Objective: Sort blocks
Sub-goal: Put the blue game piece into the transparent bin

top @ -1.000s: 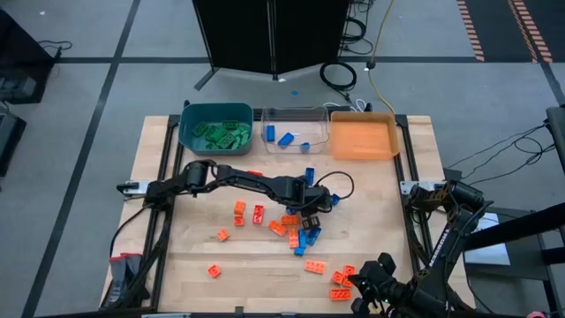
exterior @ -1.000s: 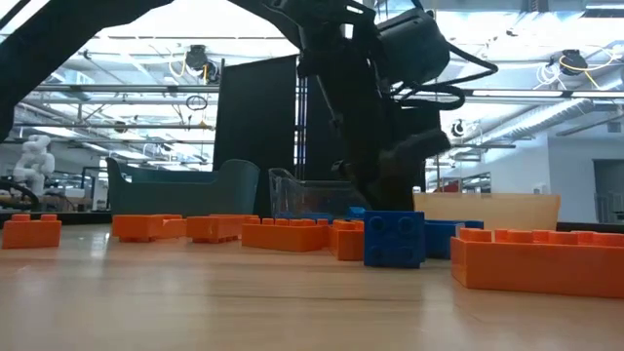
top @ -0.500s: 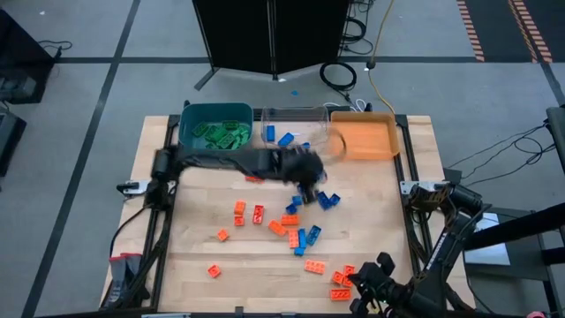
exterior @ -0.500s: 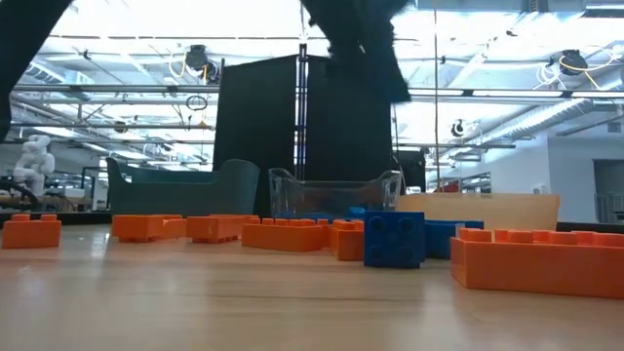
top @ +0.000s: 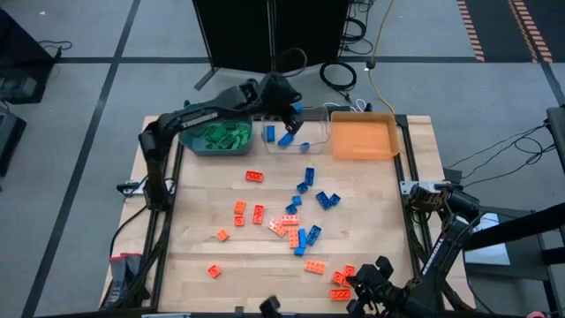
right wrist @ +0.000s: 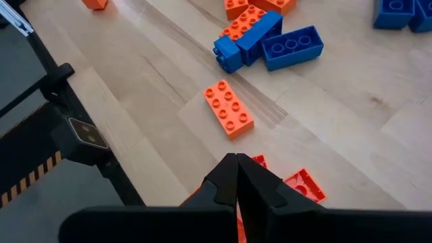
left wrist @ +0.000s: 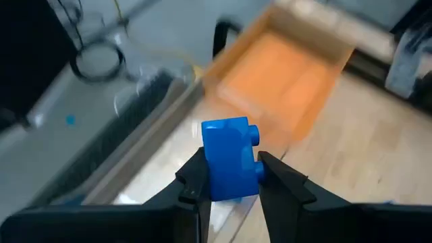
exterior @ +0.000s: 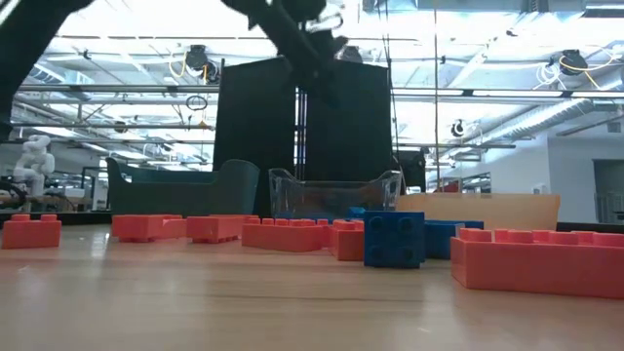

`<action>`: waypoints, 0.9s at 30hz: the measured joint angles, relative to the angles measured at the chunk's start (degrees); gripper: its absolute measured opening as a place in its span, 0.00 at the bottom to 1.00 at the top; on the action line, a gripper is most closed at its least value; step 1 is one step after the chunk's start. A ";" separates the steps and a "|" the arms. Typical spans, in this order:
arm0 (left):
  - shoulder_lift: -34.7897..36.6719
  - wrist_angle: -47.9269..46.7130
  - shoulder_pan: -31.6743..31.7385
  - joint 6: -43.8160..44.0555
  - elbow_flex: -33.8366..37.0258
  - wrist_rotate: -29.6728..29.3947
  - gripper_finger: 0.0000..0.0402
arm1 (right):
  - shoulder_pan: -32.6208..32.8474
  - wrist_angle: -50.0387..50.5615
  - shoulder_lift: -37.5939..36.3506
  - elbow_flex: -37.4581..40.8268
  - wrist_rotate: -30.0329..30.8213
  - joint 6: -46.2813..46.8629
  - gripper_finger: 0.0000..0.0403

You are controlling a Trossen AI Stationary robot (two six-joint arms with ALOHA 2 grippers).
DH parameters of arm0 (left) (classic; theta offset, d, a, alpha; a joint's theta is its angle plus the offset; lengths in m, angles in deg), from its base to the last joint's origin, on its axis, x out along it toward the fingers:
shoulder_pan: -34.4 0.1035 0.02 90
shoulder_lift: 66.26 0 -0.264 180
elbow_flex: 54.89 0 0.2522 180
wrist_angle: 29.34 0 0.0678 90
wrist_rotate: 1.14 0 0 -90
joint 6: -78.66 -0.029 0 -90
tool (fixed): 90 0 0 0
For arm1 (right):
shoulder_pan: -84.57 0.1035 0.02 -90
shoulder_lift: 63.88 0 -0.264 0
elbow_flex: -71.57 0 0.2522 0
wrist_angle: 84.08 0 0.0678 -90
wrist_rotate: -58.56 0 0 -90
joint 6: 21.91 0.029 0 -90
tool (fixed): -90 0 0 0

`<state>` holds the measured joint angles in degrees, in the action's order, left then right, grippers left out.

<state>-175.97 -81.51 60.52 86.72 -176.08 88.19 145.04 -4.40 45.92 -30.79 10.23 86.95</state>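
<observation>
Sorting by colour. The left claw pinches a blue block between its fingers and carries it high above the clear bin, which already holds blue blocks, so a release here would likely drop it among its own colour. The teal bin holds green blocks; the orange bin appears empty. Orange and blue blocks lie scattered on the worktop, unsorted. The right claw, fingers pressed together and empty, waits at the near right corner.
</observation>
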 joint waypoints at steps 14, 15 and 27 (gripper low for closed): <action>-11.73 -2.44 1.69 -2.46 0.07 5.42 0.23 | -0.02 0.06 0.00 0.00 0.02 0.22 0.00; -12.51 -2.94 1.58 -2.48 0.07 5.41 0.23 | -0.02 0.06 0.00 0.00 0.02 0.22 0.00; -13.55 -2.62 1.88 -1.97 0.05 5.11 0.23 | -0.02 0.43 0.00 0.00 0.07 -1.44 0.00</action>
<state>-189.52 -84.13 62.40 84.74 -176.03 93.31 145.02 -3.97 45.92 -30.79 10.30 85.51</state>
